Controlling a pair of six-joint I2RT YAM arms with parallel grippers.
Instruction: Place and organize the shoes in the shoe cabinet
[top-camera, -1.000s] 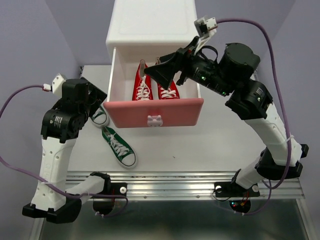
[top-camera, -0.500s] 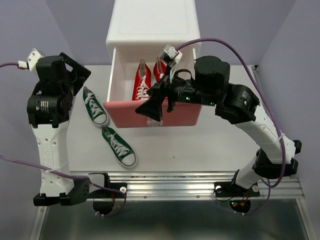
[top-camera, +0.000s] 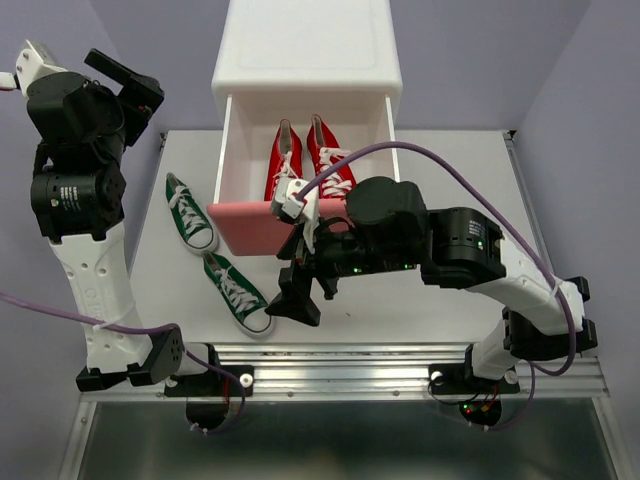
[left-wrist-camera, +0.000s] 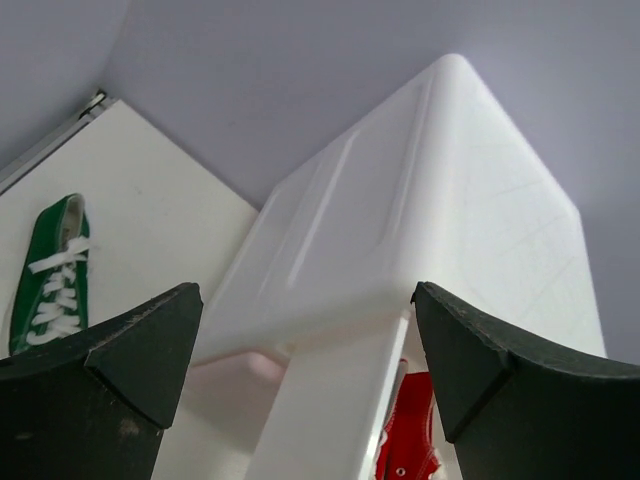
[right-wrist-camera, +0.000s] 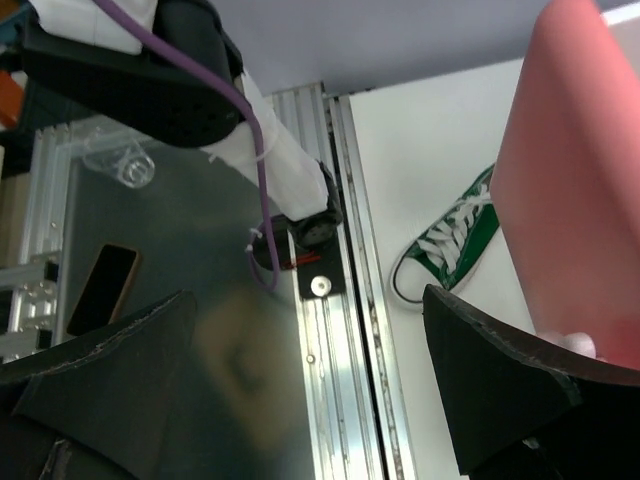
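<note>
The shoe cabinet (top-camera: 305, 45) stands at the far side of the table (top-camera: 450, 160). Its upper pink drawer (top-camera: 245, 225) is pulled out. The red pair (top-camera: 285, 165) lies inside the drawer, side by side. Two green sneakers lie on the table left of the drawer, one (top-camera: 190, 212) beside its corner and one (top-camera: 238, 293) nearer the front edge. The right gripper (top-camera: 297, 300) hangs in front of the drawer, beside the nearer green sneaker, jaws wide and empty. The left gripper (top-camera: 125, 80) is raised left of the cabinet, jaws wide and empty.
</note>
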